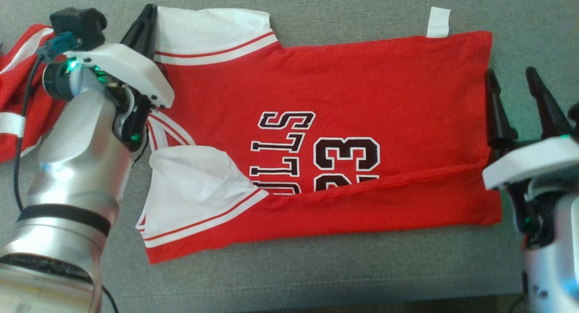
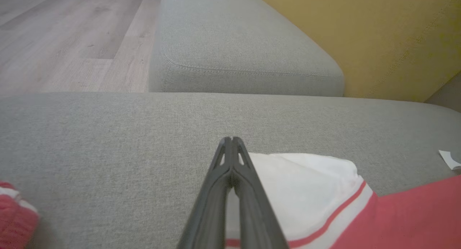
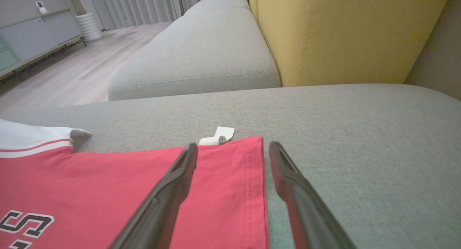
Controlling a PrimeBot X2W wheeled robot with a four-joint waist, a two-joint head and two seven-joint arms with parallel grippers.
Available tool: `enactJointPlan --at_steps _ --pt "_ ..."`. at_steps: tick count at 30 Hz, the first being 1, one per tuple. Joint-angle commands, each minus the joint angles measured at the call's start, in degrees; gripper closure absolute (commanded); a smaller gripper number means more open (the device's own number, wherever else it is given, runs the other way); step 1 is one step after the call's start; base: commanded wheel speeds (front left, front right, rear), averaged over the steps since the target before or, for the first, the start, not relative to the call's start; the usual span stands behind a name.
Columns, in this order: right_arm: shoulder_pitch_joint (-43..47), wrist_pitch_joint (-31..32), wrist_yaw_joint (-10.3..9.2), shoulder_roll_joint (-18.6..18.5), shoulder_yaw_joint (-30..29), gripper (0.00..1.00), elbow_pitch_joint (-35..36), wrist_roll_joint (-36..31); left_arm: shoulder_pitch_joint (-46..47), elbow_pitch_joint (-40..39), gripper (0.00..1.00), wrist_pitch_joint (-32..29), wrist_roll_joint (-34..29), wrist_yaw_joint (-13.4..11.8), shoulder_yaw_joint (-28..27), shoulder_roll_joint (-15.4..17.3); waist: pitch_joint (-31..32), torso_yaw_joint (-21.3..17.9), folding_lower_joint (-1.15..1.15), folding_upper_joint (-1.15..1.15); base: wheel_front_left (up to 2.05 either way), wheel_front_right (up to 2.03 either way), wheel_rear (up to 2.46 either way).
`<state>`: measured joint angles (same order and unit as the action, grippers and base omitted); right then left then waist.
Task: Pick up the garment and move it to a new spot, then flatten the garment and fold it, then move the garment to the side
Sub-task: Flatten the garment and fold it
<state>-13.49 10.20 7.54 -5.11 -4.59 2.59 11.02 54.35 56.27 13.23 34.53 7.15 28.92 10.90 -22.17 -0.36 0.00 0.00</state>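
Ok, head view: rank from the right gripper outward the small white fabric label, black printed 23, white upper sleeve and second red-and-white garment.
1. Small white fabric label, just up-left of the right gripper.
2. Black printed 23, mid red jersey.
3. White upper sleeve, by the left gripper.
4. Second red-and-white garment, far left edge.

Surface is a grey woven sofa seat (image 1: 316,281). Second grey seat cushion (image 3: 201,58) butts against it at the far side, stitched seam along its front edge. Mustard-yellow back cushion (image 3: 342,36) stands upright behind both. Floor (image 2: 72,40) is light wood plank. Far end: pale full-length curtains (image 3: 144,6), low grey cabinet (image 3: 36,36), white ribbed cylinder (image 3: 88,26) next to it. Small white device (image 3: 39,6) on the cabinet, possibly a camera, too small to tell. Even, soft light.
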Motion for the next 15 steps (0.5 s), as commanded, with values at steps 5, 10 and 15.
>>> enactJointPlan --at_steps 5,10,15 --pt "-8.81 1.82 -0.05 -4.19 0.08 0.00 -8.57 1.27 1.86 -2.48 1.00 1.12 0.08 0.34 -0.20 1.26 -0.98 1.32 0.00 0.00 0.00 0.00 0.00" --pt "-16.44 1.92 -0.05 -5.88 -0.25 0.00 -19.10 2.90 2.40 -3.36 1.00 1.33 0.19 0.34 1.42 0.18 -2.27 2.75 0.00 0.00 0.00 0.00 0.00" --pt "-22.22 3.11 -0.05 -6.82 0.50 0.00 -27.97 4.03 2.62 -3.71 1.00 1.49 0.51 0.34 2.67 -0.29 -2.76 3.64 0.00 0.00 0.00 0.00 0.00"
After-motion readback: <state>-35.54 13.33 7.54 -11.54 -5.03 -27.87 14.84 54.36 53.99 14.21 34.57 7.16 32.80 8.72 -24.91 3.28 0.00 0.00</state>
